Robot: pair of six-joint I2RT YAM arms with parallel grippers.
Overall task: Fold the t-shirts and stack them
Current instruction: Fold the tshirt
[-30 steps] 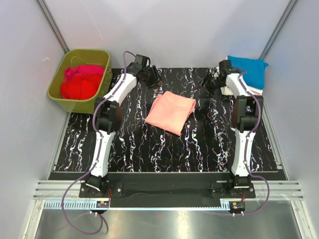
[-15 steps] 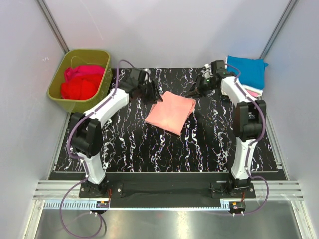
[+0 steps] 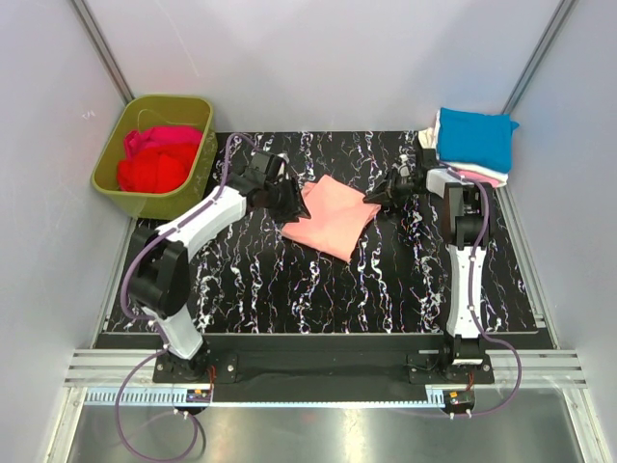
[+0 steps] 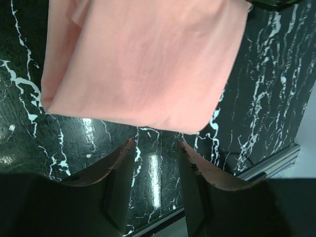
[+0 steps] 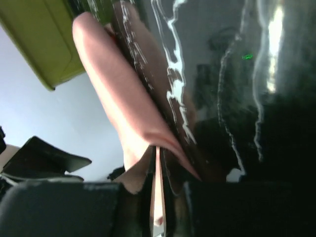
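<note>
Top external view: salmon-pink tee (image 3: 331,217) folded at centre of table (image 3: 289,289), not yet stacked. Blue-topped stack (image 3: 474,140) at right rear. Red and magenta tees (image 3: 154,159) bunched in tub (image 3: 145,203), unfolded. Right gripper (image 5: 157,153) pinched on salmon-pink tee corner. Left gripper (image 4: 155,143) half-wide, empty, just beside tee edge.
</note>
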